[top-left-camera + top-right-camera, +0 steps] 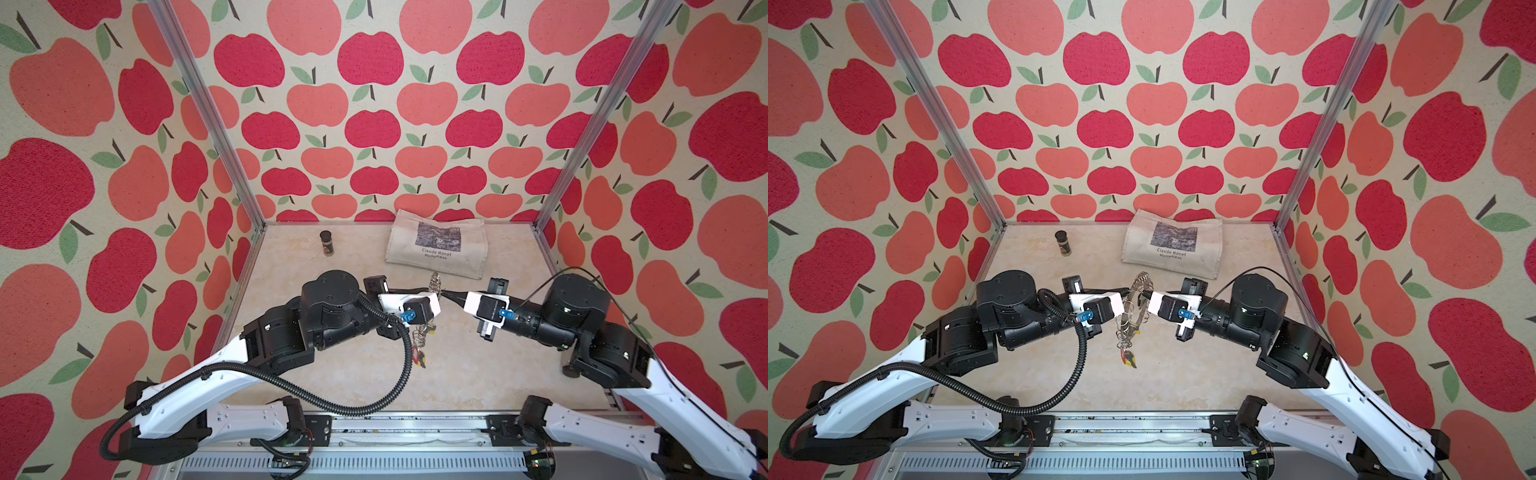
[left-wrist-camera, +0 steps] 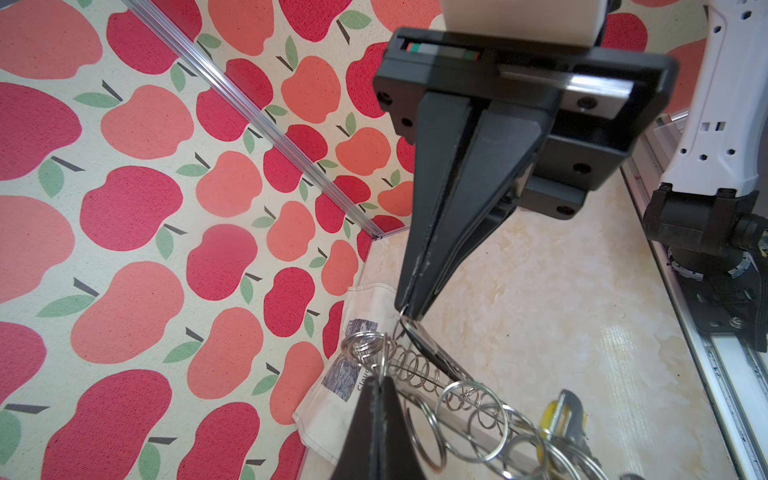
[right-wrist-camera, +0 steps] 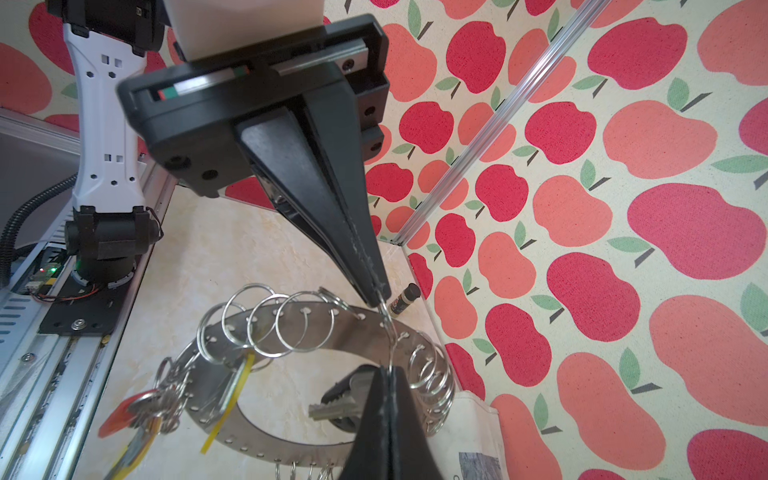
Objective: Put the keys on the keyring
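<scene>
I had left gripper and right gripper both clamped on a thin wire ring of the flat grey metal keyring; the silver black-tagged key hung beside.

Marble table: tote bag, spice jar

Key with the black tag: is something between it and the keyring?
Nothing visible. The key hangs right by the keyring, next to the wire ring pinched by the left gripper and right gripper.
</scene>
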Controlling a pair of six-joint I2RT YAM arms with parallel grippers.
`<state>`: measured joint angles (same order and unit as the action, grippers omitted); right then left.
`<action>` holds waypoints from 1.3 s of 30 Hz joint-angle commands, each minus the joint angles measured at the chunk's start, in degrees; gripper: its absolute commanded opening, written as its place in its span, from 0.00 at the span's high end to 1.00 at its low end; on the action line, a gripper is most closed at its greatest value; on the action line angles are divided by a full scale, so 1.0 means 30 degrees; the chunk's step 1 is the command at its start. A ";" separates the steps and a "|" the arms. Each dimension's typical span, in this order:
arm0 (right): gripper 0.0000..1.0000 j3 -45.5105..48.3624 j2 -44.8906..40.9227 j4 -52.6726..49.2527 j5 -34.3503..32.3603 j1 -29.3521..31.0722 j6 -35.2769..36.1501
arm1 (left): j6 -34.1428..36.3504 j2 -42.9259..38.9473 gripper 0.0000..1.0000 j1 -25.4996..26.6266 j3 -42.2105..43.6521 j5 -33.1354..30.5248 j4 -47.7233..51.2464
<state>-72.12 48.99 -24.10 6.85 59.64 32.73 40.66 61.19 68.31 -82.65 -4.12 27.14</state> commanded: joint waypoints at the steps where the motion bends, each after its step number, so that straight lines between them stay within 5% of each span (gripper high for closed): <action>1: 1.00 0.0056 -0.0268 -0.0045 -0.0149 0.0129 -0.0236 | 0.0186 -0.0175 1.00 0.0139 -0.0479 -0.0240 -0.1121; 39: 1.00 0.0080 -0.0136 0.1208 0.1069 0.0138 0.0151 | -0.0294 0.0198 1.00 0.0188 -0.0807 0.0192 -0.0069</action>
<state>-72.07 49.34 -23.11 8.03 59.64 32.95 40.42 61.30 68.53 -82.89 -3.62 27.46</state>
